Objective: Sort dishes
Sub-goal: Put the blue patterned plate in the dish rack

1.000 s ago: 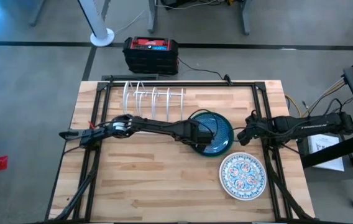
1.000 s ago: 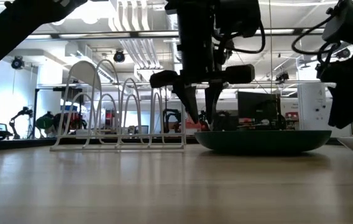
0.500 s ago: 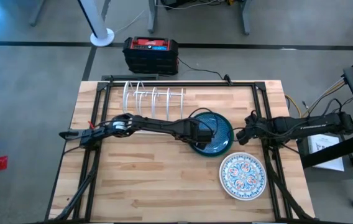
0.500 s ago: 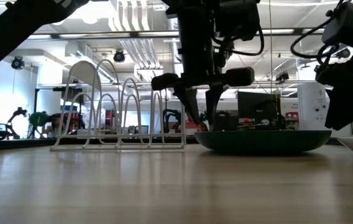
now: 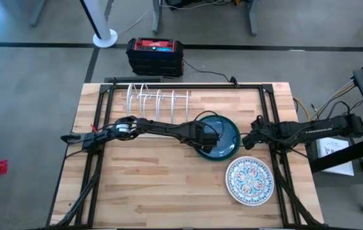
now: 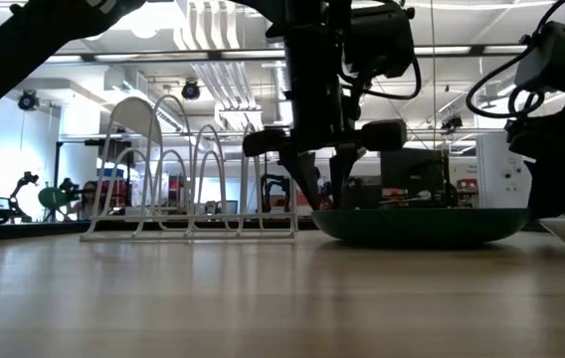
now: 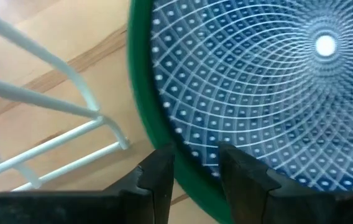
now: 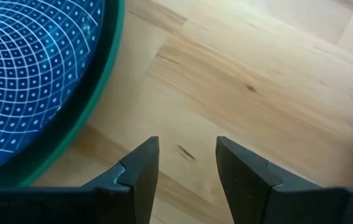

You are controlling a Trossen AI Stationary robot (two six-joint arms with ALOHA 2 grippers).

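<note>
Item, nearest the table's front edge: floral plate [image 5: 249, 181], white with colourful pattern, flat on the wood at the right, untouched. Item, mid-table: teal-blue plate [image 5: 222, 136] with green rim, lying flat; left gripper [image 7: 195, 171] stands over its rack-side edge, one finger on either side of the rim, while right gripper [image 8: 187, 163] hangs just beside the opposite rim, fingers parted over bare wood, holding nothing. Item, farthest: white wire rack [image 5: 158, 103].

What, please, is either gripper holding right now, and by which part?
The left gripper is open astride the blue plate's rim, not holding it; the right gripper holds nothing.
</note>
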